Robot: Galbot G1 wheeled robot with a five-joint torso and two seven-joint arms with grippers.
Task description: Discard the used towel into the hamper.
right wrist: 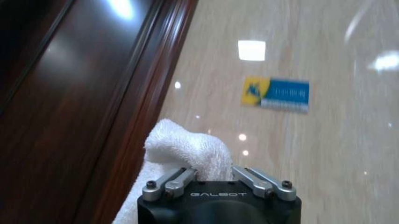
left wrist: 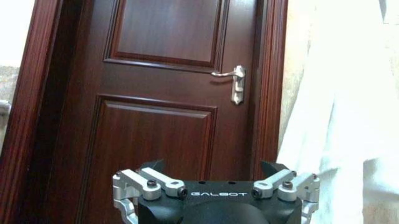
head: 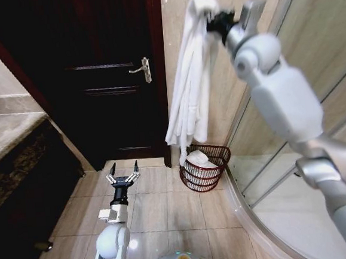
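The right gripper [head: 217, 21] is raised high beside the dark door [head: 97, 75], its fingers closed on the top of the white towel [head: 188, 92] so the cloth hangs clear, its tail dangling just above the wire hamper [head: 205, 168] on the tiled floor. The left gripper [head: 123, 176] waits a little below door-handle height with its fingers spread wide, holding nothing.

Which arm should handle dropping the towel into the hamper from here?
Right. The right gripper is shut on the towel, held high with its lower end hanging just above the hamper. The left gripper hangs lower by the door, fingers open and holding nothing.
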